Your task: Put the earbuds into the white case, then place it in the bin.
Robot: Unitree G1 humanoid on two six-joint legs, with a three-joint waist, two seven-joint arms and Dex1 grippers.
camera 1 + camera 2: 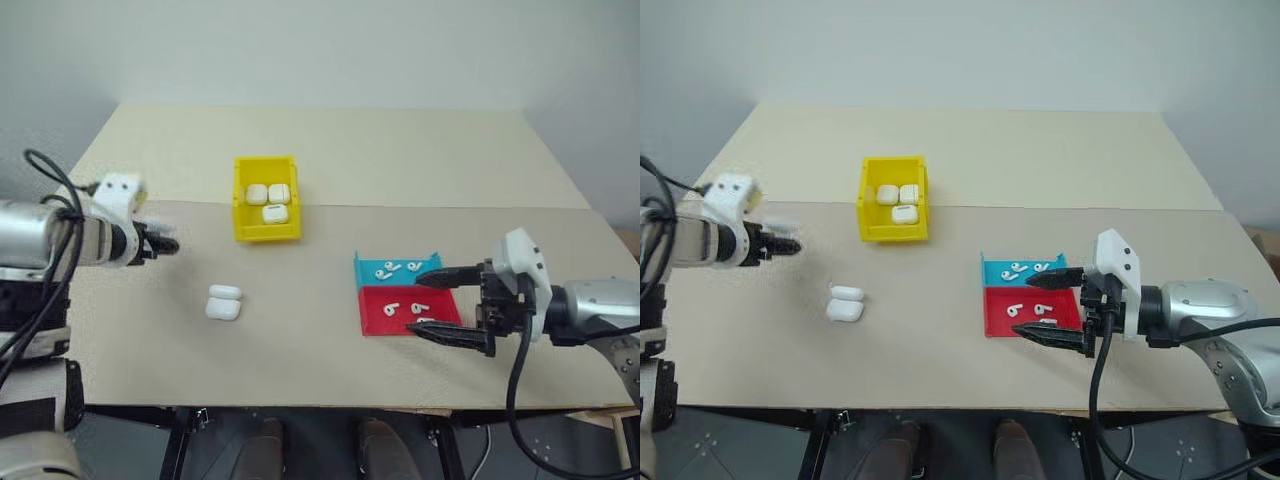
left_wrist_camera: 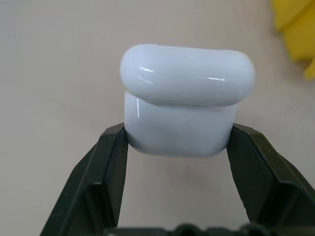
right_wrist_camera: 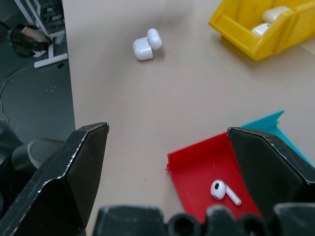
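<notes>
A glossy white case [image 1: 223, 302] lay on the plain beige table [image 1: 400, 160]. The bin [image 1: 267, 231] was bright yellow, with white cases inside. To the right sat a blue tray [image 1: 362, 266] and a red tray [image 1: 375, 318], each dotted with white earbuds [image 1: 390, 309]. The gripper fingers [image 1: 446, 276] were black.

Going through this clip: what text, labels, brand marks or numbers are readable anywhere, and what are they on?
None: no readable text, label, brand or number.
The white case on the table is plain glossy white, also close up in the left wrist view.
The yellow bin, blue tray and red tray carry no visible print.
Any marks on the earbuds or the cases in the bin are too small to tell.
</notes>
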